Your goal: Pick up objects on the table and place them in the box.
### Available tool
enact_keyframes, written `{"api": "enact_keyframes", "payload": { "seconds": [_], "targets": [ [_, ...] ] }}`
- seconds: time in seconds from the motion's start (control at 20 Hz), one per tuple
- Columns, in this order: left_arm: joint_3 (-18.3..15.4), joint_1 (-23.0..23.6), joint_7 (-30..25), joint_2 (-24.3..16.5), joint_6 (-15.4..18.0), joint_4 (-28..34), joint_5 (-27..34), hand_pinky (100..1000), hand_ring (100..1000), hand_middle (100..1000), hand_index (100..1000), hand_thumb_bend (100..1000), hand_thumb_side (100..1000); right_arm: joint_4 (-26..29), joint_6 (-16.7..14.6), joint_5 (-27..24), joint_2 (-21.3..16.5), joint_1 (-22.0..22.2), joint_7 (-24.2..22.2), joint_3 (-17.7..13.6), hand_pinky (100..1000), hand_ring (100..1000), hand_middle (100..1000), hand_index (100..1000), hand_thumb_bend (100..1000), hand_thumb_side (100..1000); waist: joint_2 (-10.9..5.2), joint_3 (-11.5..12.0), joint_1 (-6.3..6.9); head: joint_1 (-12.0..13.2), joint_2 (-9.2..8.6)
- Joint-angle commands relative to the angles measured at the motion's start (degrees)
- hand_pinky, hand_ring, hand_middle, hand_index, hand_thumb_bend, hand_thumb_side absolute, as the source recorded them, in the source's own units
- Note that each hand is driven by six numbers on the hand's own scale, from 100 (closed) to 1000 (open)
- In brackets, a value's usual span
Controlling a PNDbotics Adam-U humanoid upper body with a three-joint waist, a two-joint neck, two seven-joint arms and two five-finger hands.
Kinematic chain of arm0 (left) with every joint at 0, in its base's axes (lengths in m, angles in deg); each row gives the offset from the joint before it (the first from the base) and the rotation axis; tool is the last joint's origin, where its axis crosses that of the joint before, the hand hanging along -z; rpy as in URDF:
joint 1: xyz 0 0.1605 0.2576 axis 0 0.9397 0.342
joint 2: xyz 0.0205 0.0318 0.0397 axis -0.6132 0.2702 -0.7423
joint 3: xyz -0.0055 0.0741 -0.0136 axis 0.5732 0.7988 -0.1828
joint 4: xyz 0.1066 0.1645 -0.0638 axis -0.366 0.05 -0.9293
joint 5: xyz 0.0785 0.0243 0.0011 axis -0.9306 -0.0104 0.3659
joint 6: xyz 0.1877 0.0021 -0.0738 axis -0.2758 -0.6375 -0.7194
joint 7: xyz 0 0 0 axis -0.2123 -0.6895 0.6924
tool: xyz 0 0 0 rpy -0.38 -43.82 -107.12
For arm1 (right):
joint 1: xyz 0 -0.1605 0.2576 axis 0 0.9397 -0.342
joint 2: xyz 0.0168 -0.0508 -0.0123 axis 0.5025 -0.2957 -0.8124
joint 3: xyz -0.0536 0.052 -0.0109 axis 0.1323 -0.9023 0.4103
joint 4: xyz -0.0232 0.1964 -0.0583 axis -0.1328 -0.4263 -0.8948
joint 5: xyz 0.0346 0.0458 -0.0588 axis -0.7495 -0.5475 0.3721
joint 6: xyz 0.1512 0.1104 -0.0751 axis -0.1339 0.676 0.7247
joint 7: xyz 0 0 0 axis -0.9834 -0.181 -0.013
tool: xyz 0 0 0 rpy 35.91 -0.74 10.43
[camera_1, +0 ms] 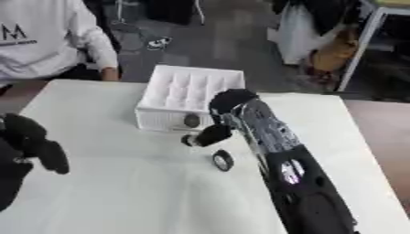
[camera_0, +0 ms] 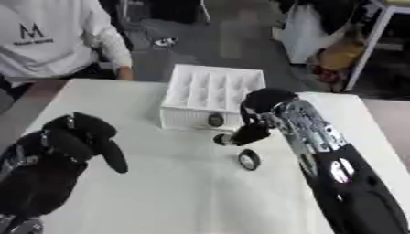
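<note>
The right hand (camera_0: 250, 131) has its fingers curled round 1 small dark ring-shaped part beside the white compartmented box (camera_0: 210, 89). Lift it over the wall (not into it) before letting go. Another ring (camera_0: 249, 160) waits on the table (camera_0: 176, 192); the left hand (camera_0: 84, 137) idles, relaxed.

I see open table (camera_0: 184, 192) between my hands; the box (camera_0: 210, 96) and a ring (camera_0: 249, 160) crowd my right hand (camera_0: 252, 130).
</note>
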Motion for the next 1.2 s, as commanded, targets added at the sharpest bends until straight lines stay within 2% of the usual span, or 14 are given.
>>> {"api": "enact_keyframes", "payload": {
  "seconds": [0.05, 0.75, 1.2],
  "targets": [
    [-0.32, -0.32, 0.12, -1.5, -0.04, 1.05, -0.3, 530, 554, 743, 711, 532, 672, -0.26, -0.59, -0.55, -1.18, -0.44, -0.03, 0.03, 852, 618, 534, 659, 586, 1000, -1.13, -0.08, 0.23, 0.4, -0.03],
    [-0.36, -0.45, 0.23, -1.48, 0.06, 1.05, -0.29, 530, 554, 743, 711, 533, 670, -3.55, -2.39, 0.4, -1.18, 0.15, -0.03, 0.08, 875, 633, 540, 666, 561, 1000, -1.13, 0.1, 0.19, 0.34, -0.12],
    [-0.31, -0.5, 0.19, -1.5, 0.04, 1.05, -0.29, 530, 553, 742, 711, 534, 670, -4.06, -2.6, 0.65, -0.83, -0.01, -0.03, -0.24, 873, 640, 563, 697, 539, 1000, -1.13, 0.16, 0.18, 0.39, -0.87]
  ]
}}
